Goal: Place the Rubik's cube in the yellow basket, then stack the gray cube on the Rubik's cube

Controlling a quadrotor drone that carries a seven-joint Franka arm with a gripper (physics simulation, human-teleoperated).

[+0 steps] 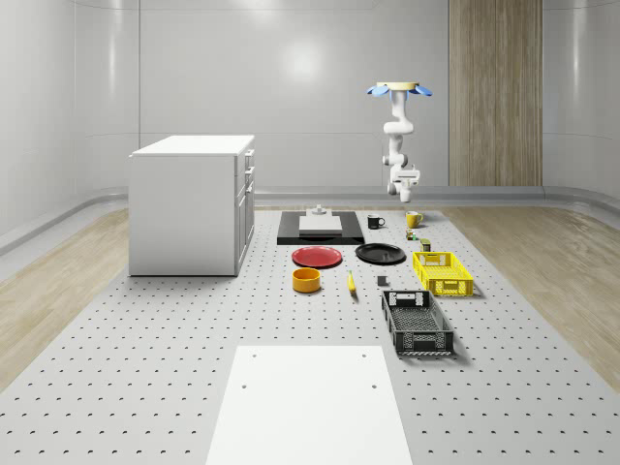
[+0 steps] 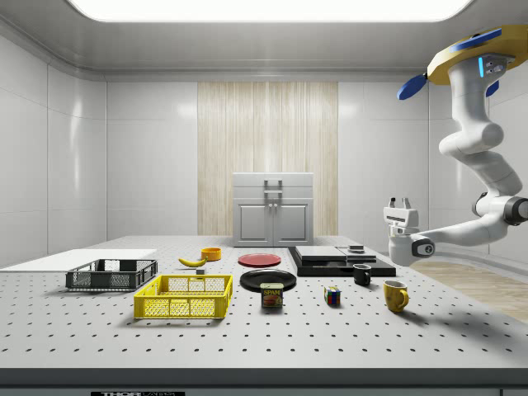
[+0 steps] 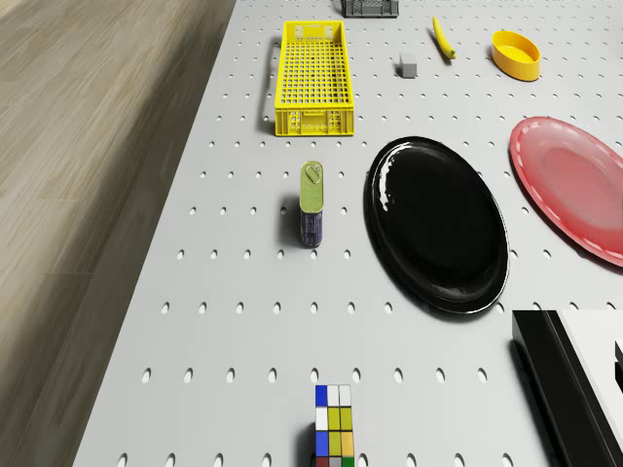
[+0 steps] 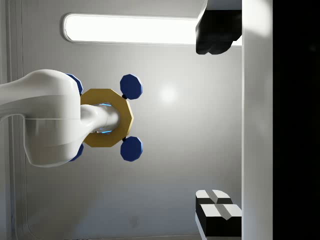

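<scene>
The Rubik's cube (image 1: pixel 411 233) (image 2: pixel 332 295) (image 3: pixel 334 428) sits on the perforated table beside a Spam can (image 3: pixel 311 202). Further along lies the yellow basket (image 1: pixel 443 272) (image 2: pixel 184 297) (image 3: pixel 313 78) with nothing in it. The small gray cube (image 1: pixel 383 281) (image 3: pixel 407 66) stands on the table next to the basket. The drone (image 1: pixel 398 89) (image 2: pixel 470 58) hovers high over the table's far end, above the mugs. Its arm hangs down and curls back, so my gripper (image 1: pixel 405 184) (image 2: pixel 402 200) (image 4: pixel 200 125) points upward, open and holding nothing, well above the Rubik's cube.
A yellow mug (image 2: pixel 395 294) and a black mug (image 2: pixel 361 274) stand near the Rubik's cube. Black plate (image 3: pixel 435 222), red plate (image 3: pixel 574 185), orange bowl (image 3: pixel 516 53), banana (image 3: pixel 443 37) and black basket (image 1: pixel 417 322) are spread on the table. A white cabinet (image 1: pixel 192 203) stands at the whole-scene view's left.
</scene>
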